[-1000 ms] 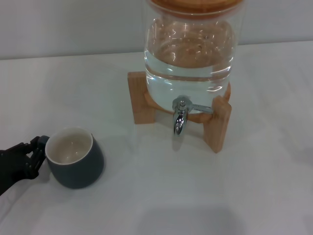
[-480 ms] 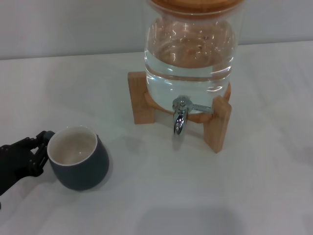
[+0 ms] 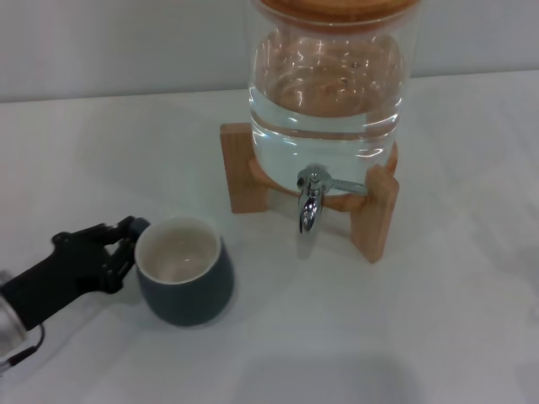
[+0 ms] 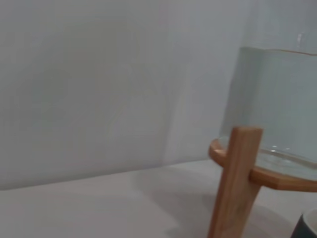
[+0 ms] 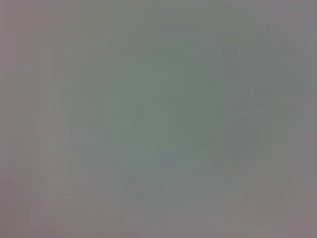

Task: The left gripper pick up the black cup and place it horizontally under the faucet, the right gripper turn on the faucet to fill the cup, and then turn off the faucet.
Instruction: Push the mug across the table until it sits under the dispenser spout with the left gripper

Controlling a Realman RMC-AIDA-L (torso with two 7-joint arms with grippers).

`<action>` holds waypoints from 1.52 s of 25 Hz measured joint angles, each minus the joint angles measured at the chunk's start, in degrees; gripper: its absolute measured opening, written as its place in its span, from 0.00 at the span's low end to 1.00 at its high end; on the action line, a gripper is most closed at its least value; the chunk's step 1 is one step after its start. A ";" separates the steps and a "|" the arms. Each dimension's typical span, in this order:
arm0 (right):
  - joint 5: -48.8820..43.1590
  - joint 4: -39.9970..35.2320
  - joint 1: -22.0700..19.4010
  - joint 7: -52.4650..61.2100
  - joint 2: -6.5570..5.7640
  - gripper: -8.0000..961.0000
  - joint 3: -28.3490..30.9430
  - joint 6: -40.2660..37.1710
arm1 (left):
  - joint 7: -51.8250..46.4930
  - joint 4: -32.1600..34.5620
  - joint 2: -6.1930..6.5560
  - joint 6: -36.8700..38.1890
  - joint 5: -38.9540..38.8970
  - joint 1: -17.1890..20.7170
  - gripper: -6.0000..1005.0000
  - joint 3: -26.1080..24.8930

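Note:
The black cup (image 3: 187, 284), dark outside and cream inside, stands upright and empty, to the left of and nearer than the faucet (image 3: 309, 202). My left gripper (image 3: 126, 244) comes in from the lower left and is shut on the cup's left side, where the handle is hidden by its fingers. The chrome faucet points down from the glass water jar (image 3: 324, 84), its thin lever out to the right, and no water runs. A sliver of the cup (image 4: 307, 227) shows in the left wrist view. The right gripper is out of view.
The jar rests on a wooden stand (image 3: 375, 215) with legs either side of the faucet; one leg (image 4: 237, 183) stands in the right part of the left wrist view. White tabletop (image 3: 379, 337) lies all around. The right wrist view shows only plain grey.
My left gripper has carried the cup to the right, toward the faucet, and more of the arm has come into the head view.

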 joint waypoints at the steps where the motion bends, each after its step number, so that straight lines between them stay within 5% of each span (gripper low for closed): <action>1: 0.00 0.00 0.03 0.01 0.00 0.86 0.00 0.17 | -0.91 -0.02 -0.05 0.57 -0.18 -1.15 0.17 1.66; 15: 0.05 -0.08 0.08 0.17 0.00 0.86 0.00 0.72 | -5.54 -0.25 -0.59 7.41 -5.03 -7.35 0.16 16.67; 28: 0.06 -0.09 0.20 0.31 0.00 0.86 0.01 1.09 | -7.15 7.35 -0.49 19.82 -25.13 -5.89 0.16 44.18; 38: -0.01 -0.08 0.32 0.31 0.00 0.86 0.01 1.09 | -7.14 12.33 -0.38 25.23 -29.39 -5.01 0.16 51.60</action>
